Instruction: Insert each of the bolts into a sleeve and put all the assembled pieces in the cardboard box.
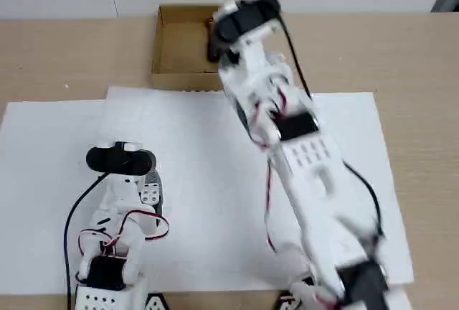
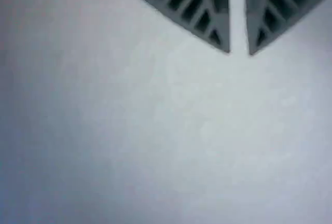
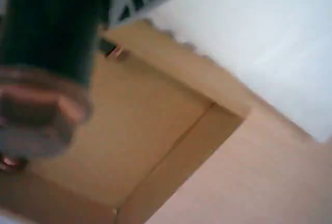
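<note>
The right gripper (image 1: 215, 43) hangs over the cardboard box (image 1: 155, 46) at the far side of the table (image 1: 64, 52), and it's clamped on a dark sleeve (image 3: 49, 27). A coppery bolt (image 3: 37, 116) head pokes out of the sleeve's end, right above the box floor. On the near side, the left gripper (image 2: 239, 51) sits low over the white paper sheet (image 1: 201, 181), its jaws drawn almost together with just a sliver of paper showing between them and nothing held.

The right arm (image 1: 287, 130) covers part of the cardboard box (image 1: 179, 44). The sleeve (image 3: 49, 22) and bolt (image 3: 36, 115) are blurred, cut by the edge. A piece (image 3: 111, 51) in the box is too small to tell.
</note>
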{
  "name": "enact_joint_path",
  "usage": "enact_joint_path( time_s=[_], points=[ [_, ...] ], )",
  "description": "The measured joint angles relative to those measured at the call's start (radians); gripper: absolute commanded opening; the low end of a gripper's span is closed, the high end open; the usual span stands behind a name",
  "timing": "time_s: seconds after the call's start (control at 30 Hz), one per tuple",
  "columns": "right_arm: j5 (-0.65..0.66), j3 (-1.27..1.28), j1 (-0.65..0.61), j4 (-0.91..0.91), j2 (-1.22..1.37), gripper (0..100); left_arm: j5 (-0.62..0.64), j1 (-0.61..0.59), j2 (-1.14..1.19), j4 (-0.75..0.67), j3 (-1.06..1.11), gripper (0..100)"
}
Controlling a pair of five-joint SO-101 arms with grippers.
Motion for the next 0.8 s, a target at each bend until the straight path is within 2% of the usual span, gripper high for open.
enact_joint_path(
  time_s=[0.37,0.57,0.8],
  points=[
    [0.212,-0.479,-0.029,-0.025,0.565,1.0,0.0,0.0,0.0,0.003,0.0,1],
    [0.276,-0.555,-0.026,-0.025,0.712,19.4,0.0,0.0,0.0,0.003,0.0,1],
    [0.282,-0.578,-0.049,-0.025,0.727,13.6,0.0,0.0,0.0,0.003,0.0,1]
  ],
)
